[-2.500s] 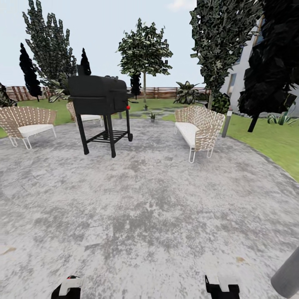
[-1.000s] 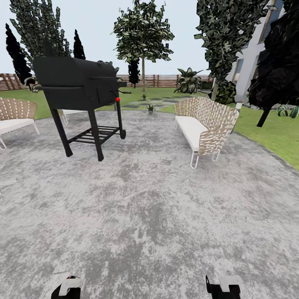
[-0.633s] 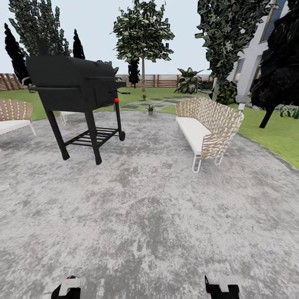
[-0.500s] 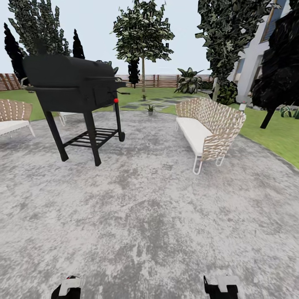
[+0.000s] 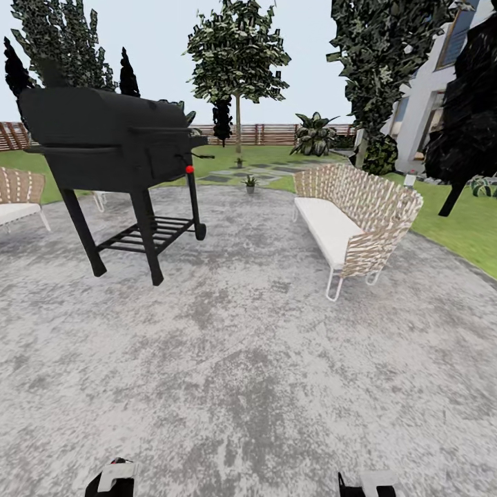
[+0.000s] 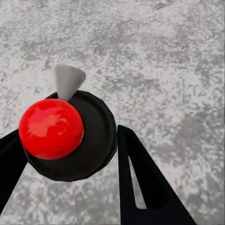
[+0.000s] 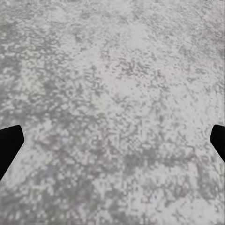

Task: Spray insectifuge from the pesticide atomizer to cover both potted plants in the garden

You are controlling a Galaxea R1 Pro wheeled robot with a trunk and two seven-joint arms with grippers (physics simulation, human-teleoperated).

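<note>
The left gripper pinches the black-and-white pesticide atomizer with its red cap; right jaws spread, empty; steer between black barbecue grill and wicker bench toward the small grey-potted plant beyond the grill, keeping the atomizer upright.

The patio spreads across the foreground, with the lawn bordering it on the right and behind. On the patio, a grill stands to the left and a sofa to the right, well apart. A chair sits at the far left, behind the grill. Between grill and sofa, farther back at the patio's edge, stands a potted plant, with stepping stones on the lawn behind it. A tree rises beyond those, before the fence. The house stands at the far right, behind another tree.
</note>
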